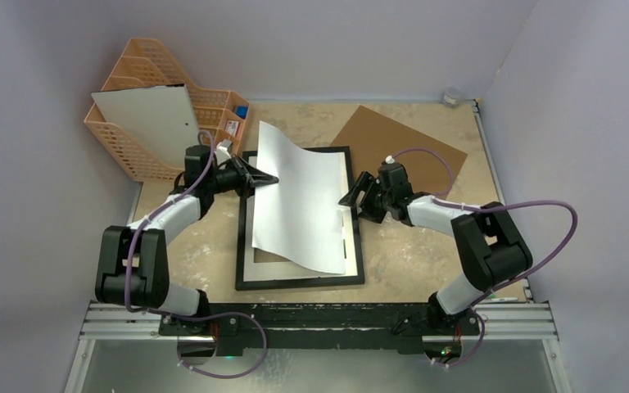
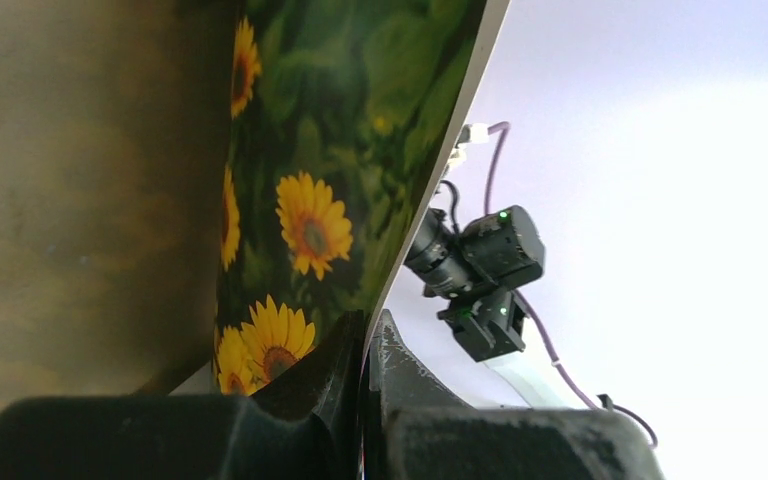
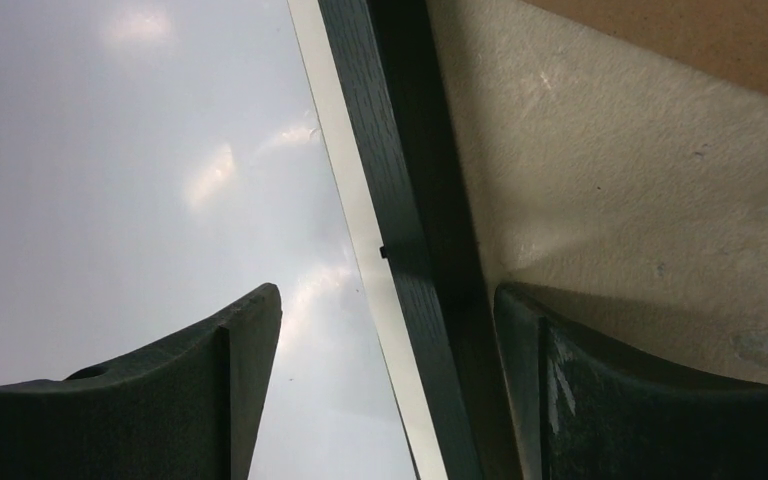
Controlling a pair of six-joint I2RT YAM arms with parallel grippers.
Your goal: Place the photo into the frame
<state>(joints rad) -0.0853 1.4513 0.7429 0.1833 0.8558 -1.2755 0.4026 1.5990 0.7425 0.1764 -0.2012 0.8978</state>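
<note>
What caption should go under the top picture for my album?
Left gripper holds the photo, white back up, over the frame; open right gripper straddles the frame's right edge.

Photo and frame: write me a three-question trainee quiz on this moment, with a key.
1. True or false: the photo lies flat inside the frame.
2. The right jaws are: A) shut on the photo; B) open astride the frame's right edge; C) out of view.
3. In the top view, which face of the photo is up?
Key: 1 false, the left jaws hold it curved above the frame; 2 B; 3 the blank white back.
</note>
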